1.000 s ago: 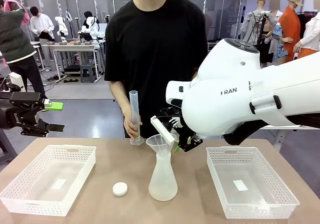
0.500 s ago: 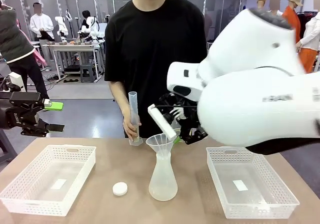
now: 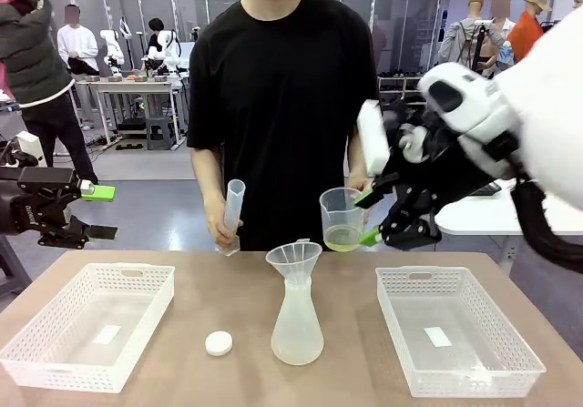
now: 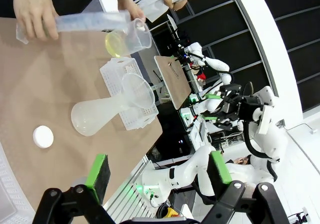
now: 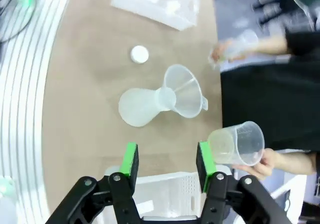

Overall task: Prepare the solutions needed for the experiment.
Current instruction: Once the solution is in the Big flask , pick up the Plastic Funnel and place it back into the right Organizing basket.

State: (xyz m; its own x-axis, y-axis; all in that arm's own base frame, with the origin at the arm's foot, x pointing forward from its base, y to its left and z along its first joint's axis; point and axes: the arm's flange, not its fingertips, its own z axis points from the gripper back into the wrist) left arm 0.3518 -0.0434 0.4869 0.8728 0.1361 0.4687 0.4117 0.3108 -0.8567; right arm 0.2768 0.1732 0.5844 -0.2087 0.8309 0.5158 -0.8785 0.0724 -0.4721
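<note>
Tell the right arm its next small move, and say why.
Probably ease the right gripper sideways until the beaker sits between its pads. Its jaws stand open and empty, the beaker with the pale yellow-green liquid lies beside one pad, and the person's hand holds it.

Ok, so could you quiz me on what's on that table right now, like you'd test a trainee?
1. True or false: the funnel sits in the neck of the conical flask.
2. Who holds the plastic beaker of yellow-green liquid? A) a robot arm B) the person's hand C) nobody, it stands on the table
3. Fill in: the person's other hand holds a tilted graduated ___.

Key: 1 true; 2 B; 3 cylinder.
</note>
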